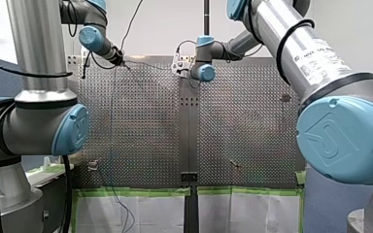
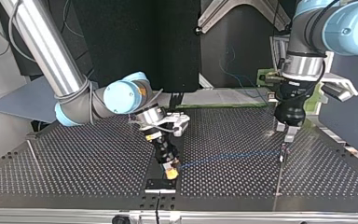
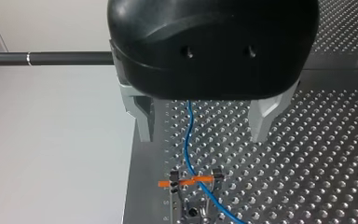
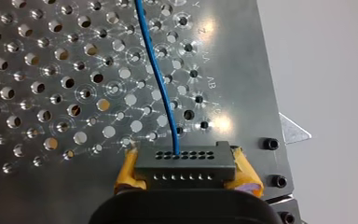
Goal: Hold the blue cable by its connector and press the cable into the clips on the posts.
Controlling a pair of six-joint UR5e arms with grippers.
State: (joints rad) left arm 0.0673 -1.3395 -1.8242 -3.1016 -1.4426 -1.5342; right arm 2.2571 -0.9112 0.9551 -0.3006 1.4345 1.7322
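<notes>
The dark grey connector sits between the yellow pads of my right gripper, which is shut on it. The blue cable leaves the connector and runs ahead over the perforated table. In the top view my right gripper stands low near the table's front edge, and the cable stretches across to my left gripper. In the left wrist view my left gripper is open, and the cable passes between its metal fingers without touching them. Beneath it the cable lies in a clip post with an orange mark.
Other small clip posts stand near the front view's lower table edge, and one at its right. Green tape lines that edge. The clip under my left gripper stands close to the table's side edge; a black rod lies beyond.
</notes>
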